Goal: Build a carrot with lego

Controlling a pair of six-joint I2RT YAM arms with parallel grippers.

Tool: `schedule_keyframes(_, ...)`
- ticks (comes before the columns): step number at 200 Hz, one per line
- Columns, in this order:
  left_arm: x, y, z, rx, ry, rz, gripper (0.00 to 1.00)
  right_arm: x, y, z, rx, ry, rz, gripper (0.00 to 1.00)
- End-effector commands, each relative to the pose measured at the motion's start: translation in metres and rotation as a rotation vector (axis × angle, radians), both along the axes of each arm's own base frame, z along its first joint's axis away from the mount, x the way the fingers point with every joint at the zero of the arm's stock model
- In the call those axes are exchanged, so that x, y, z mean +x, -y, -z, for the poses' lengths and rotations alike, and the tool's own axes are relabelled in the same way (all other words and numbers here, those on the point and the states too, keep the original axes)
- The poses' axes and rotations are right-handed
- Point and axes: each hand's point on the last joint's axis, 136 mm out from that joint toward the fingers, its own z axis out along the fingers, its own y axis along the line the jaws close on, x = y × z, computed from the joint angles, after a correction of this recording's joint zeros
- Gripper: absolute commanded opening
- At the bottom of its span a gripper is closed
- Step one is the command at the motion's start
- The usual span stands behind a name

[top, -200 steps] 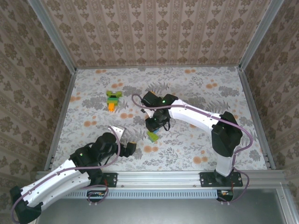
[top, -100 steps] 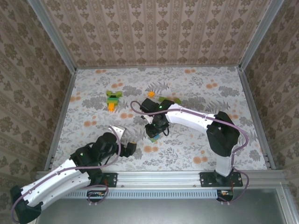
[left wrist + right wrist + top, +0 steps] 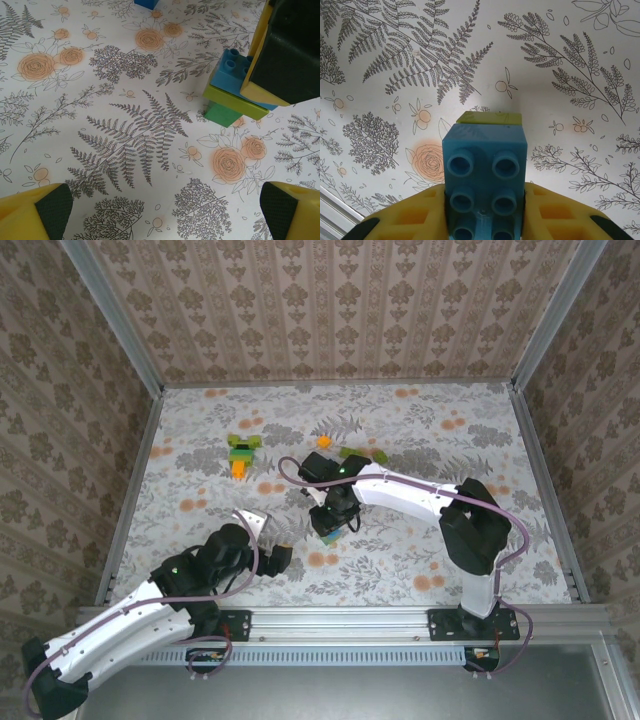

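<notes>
Your right fingers (image 3: 415, 216) clamped on blue studded plastic brick (image 3: 485, 170) atop lime brick (image 3: 490, 118). Left fingers (image 3: 280, 205) apart, idle. Green-and-orange lego carrot (image 3: 241, 454), far-left of blue brick, seems mostly built; this stack unattached.

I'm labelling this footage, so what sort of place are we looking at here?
Most likely a robot test cell, not a home: a floral-covered table, boxed in by wallpapered panels, with the left arm and right arm bolted to an aluminium rail at its near edge.

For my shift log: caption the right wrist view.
Right gripper clamps a blue brick stacked on a lime brick, floral table behind.
</notes>
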Motion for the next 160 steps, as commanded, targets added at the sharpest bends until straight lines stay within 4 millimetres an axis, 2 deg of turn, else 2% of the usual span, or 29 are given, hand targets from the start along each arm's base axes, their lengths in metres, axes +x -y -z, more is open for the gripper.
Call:
schedule_keyframes(1,0.001,0.001,0.0,0.005,0.016,0.006,1.0,-0.011,0.007,0.022,-0.08,-0.051,-0.003,0.28)
schedule_keyframes(37,0.001,0.002,-0.001,0.003,0.017,0.009,0.99,-0.017,0.016,0.031,-0.138,-0.062,-0.006,0.28)
schedule_keyframes(108,0.0,0.002,0.0,0.004,0.017,0.011,0.99,-0.038,0.023,0.066,-0.241,-0.133,-0.047,0.27)
schedule_keyframes(160,0.0,0.002,-0.001,-0.002,0.02,0.012,0.99,-0.065,0.033,0.11,-0.283,-0.241,-0.047,0.26)
